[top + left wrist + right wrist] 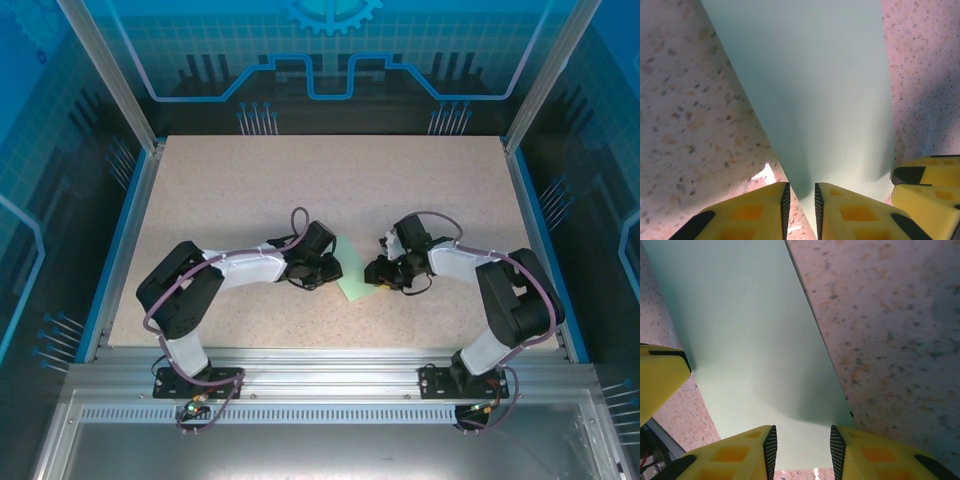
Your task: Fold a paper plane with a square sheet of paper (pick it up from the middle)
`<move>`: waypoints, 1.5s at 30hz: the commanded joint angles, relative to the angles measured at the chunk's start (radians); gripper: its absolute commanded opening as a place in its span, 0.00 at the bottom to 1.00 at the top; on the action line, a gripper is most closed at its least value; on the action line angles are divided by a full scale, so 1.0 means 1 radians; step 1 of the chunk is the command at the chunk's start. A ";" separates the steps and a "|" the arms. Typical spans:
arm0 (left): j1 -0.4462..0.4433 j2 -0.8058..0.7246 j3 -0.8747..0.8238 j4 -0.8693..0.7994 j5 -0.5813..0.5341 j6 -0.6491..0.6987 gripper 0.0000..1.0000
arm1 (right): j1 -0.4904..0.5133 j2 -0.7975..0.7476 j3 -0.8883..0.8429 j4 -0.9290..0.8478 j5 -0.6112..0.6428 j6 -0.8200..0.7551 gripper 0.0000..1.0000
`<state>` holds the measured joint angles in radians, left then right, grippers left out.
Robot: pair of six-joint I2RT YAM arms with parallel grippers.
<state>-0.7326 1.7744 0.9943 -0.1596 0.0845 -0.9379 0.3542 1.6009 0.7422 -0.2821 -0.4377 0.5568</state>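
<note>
From above, the pale mint-green square paper sheet (352, 281) lies between the left gripper (800, 197) and the right gripper (802, 442). Wrist views show the left's jaws narrowly gapped round its edge, clamping unclear, and the right's apart, astride it.

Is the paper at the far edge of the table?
No, the paper lies in the near half of the table.

Sheet of paper (352, 280): pale mint-green, plain. Counter (330, 180): beige, brown-speckled. Left hand (801, 194), right hand (802, 436): yellow, black ribbed pads.
</note>
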 commanded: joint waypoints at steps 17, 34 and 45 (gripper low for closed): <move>0.002 0.053 0.103 -0.065 0.059 0.318 0.01 | -0.154 -0.131 -0.067 -0.035 -0.068 -0.038 0.37; 0.016 0.021 -0.055 0.180 0.085 -0.072 0.40 | -0.163 -0.155 -0.072 -0.020 -0.097 -0.025 0.42; 0.015 0.069 -0.034 0.179 0.081 -0.108 0.41 | -0.162 -0.159 -0.084 -0.018 -0.101 -0.026 0.42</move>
<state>-0.7227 1.8275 0.9489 0.0135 0.1543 -1.0210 0.2081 1.4639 0.6693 -0.2955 -0.5098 0.5343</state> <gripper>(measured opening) 0.405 0.424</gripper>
